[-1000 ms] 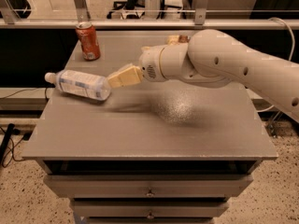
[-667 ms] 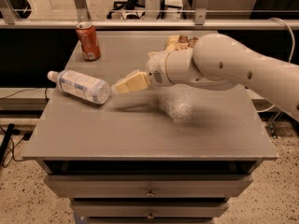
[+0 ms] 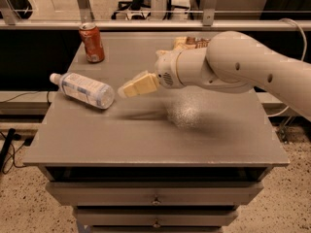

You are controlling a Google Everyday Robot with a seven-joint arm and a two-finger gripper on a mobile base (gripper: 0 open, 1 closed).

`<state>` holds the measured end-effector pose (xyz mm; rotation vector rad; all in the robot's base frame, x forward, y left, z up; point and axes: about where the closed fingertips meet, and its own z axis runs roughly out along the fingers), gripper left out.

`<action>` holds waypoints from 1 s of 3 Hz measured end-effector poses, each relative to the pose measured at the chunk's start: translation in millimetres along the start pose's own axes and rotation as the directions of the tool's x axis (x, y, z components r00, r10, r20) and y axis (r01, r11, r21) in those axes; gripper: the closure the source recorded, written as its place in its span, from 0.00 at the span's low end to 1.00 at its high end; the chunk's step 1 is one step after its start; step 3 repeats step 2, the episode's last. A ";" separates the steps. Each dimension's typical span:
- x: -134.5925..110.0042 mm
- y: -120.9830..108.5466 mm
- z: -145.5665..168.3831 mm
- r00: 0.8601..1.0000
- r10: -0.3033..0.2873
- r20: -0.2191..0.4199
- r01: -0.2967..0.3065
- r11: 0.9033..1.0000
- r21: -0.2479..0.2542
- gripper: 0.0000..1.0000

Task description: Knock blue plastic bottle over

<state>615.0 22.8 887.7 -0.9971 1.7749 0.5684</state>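
- counter (image 3: 146,144) — task looks done, nothing left to topple.
- blue plastic bottle (image 3: 82,89) — flat on its side near the left edge, cap pointing off it.
- hand (image 3: 124,90) — just beside the bottle's base, wide open, empty.
- soda can (image 3: 92,42) — upright, back-left corner.

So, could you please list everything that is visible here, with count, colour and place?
blue plastic bottle: one, clear with white cap and blue-white label, lying on its side at the table's left side
soda can: one, red-orange, upright at the table's back left corner
snack packet: one, yellowish-brown, at the back of the table, partly hidden behind the arm
table: one, grey, centre of view
drawers: at least two, grey, under the tabletop
cables: a few, dark, on the floor at left
arm: one, off-white, reaching in from the right over the table
hand: one, tan, above the table close to the bottle's base
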 end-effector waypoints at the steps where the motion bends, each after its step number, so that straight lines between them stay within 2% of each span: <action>1: -23.6 17.0 -44.7 0.996 -0.092 0.023 0.091 0.995 0.033 0.00; 2: -26.7 13.0 -61.1 0.993 -0.113 0.023 0.111 0.992 0.063 0.00; 3: -26.7 13.0 -61.1 0.993 -0.113 0.023 0.111 0.992 0.063 0.00</action>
